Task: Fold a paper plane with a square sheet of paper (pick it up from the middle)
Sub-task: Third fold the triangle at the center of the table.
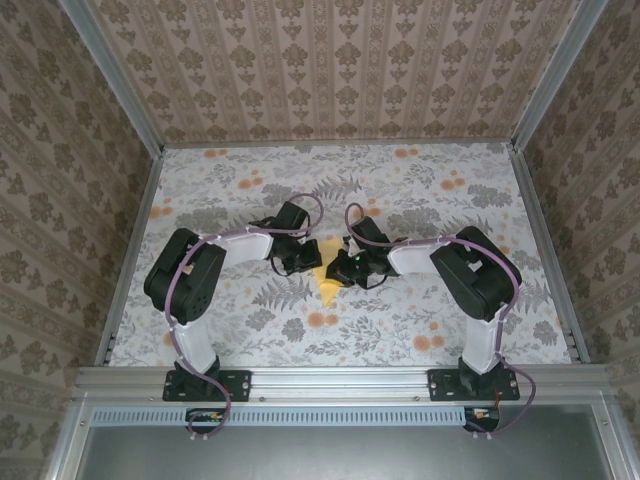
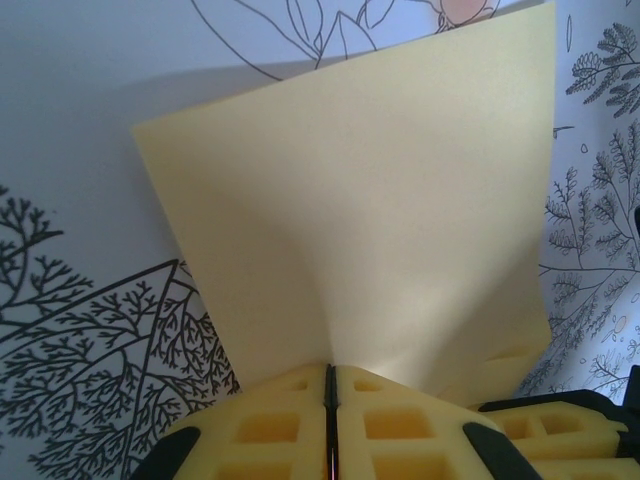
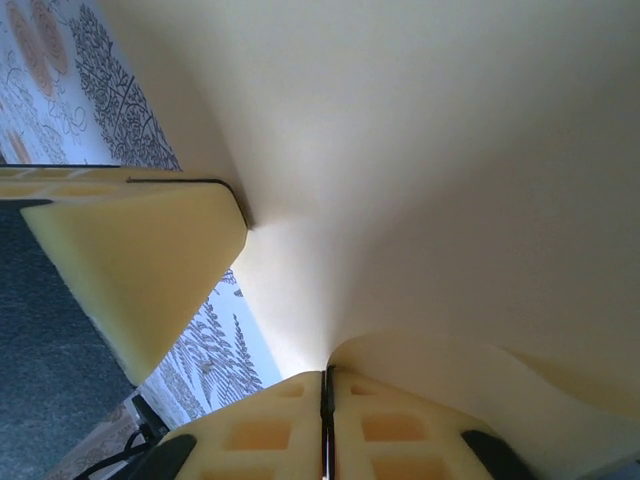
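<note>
The left gripper has its yellow pads pressed tight together on one edge of the square sheet of paper, which fans out from the pinch with a soft buckle in it. The right gripper is clamped on the sheet too, and the paper curls out from between its pads. From above, both grippers meet at the middle of the floral table. The sheet sits between them, and the arms bow outward left and right.
</note>
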`<act>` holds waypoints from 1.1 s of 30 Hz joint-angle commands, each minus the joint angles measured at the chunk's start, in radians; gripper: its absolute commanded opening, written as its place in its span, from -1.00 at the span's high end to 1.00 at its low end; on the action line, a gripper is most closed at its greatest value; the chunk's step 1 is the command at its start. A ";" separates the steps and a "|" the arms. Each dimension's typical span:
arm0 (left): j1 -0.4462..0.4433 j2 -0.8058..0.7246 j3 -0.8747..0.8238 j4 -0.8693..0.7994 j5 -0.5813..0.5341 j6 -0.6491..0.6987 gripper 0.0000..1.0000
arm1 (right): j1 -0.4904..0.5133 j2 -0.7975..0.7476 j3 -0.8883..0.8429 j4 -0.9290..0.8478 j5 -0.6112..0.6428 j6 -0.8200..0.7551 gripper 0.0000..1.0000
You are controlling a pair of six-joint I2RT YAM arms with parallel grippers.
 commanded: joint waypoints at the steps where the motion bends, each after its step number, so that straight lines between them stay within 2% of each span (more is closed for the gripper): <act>1: 0.018 -0.037 0.001 -0.052 -0.010 0.000 0.76 | 0.004 0.034 0.018 -0.052 0.033 -0.016 0.60; 4: 0.038 -0.079 -0.006 -0.060 -0.015 -0.005 0.72 | 0.004 0.037 0.019 -0.055 0.033 -0.017 0.44; 10: 0.092 -0.157 -0.058 -0.062 -0.032 -0.026 0.64 | 0.007 0.040 0.022 -0.064 0.036 -0.018 0.24; 18: 0.094 -0.197 -0.091 -0.025 0.008 -0.026 0.61 | 0.006 0.040 0.016 -0.069 0.044 -0.025 0.12; 21: 0.073 -0.195 -0.086 -0.023 0.017 -0.018 0.65 | 0.006 0.040 0.015 -0.081 0.054 -0.031 0.27; 28: 0.016 -0.181 -0.086 -0.012 0.034 -0.026 0.81 | 0.006 0.054 0.027 -0.130 0.063 -0.049 0.85; 33: -0.025 -0.158 -0.081 -0.008 0.037 -0.036 0.94 | 0.006 0.060 0.031 -0.135 0.064 -0.051 0.98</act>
